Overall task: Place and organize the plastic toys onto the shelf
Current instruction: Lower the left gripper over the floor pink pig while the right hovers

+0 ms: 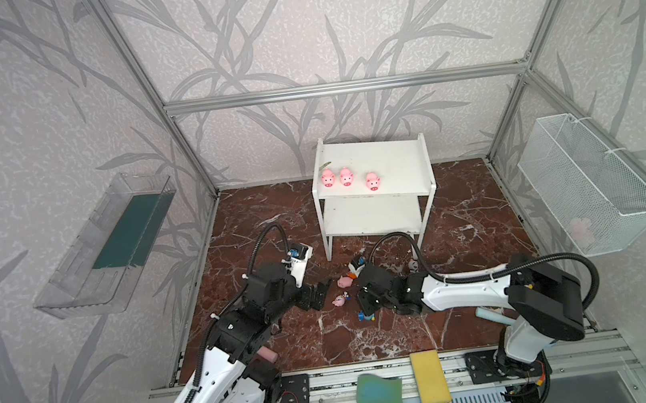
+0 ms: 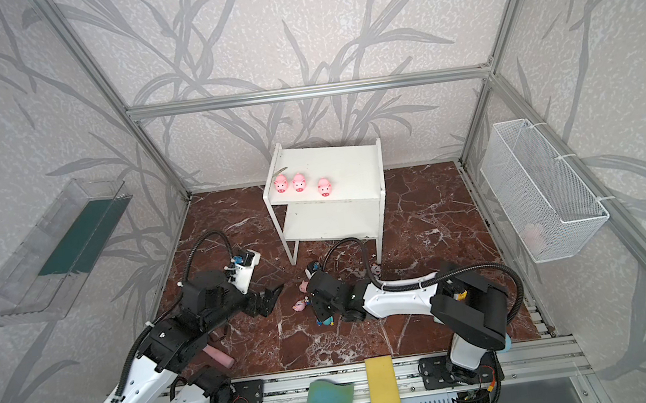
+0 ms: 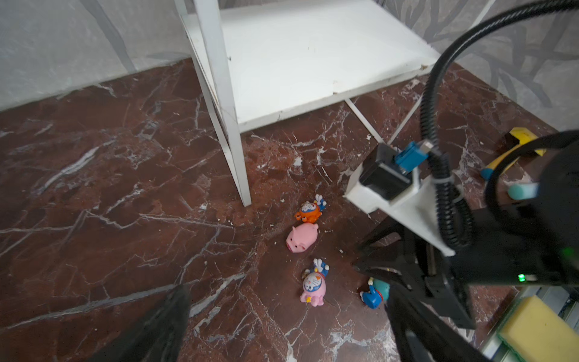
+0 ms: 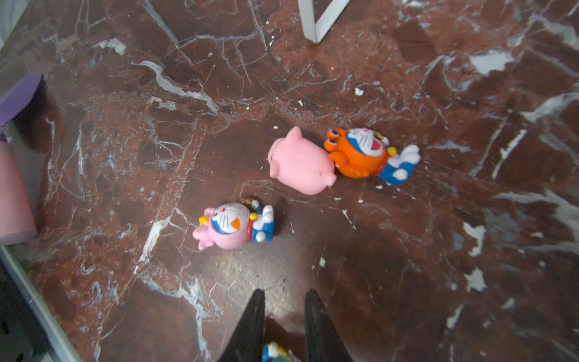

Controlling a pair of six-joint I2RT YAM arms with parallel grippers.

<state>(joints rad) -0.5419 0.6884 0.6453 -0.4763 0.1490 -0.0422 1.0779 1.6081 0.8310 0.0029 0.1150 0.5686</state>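
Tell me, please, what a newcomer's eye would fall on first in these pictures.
Three pink pigs lined up on the top board of the white shelf at the back stand out most. On the dark marble floor before it lie a fourth pig, an orange figurine and a pink figurine. The right end effector appears closed on a teal figurine there.

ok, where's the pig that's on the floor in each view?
Top view: pig, on floor in front of shelf.
Top view: same spot.
Left wrist: near centre.
Right wrist: near centre.
Landmark: orange figurine beside it.
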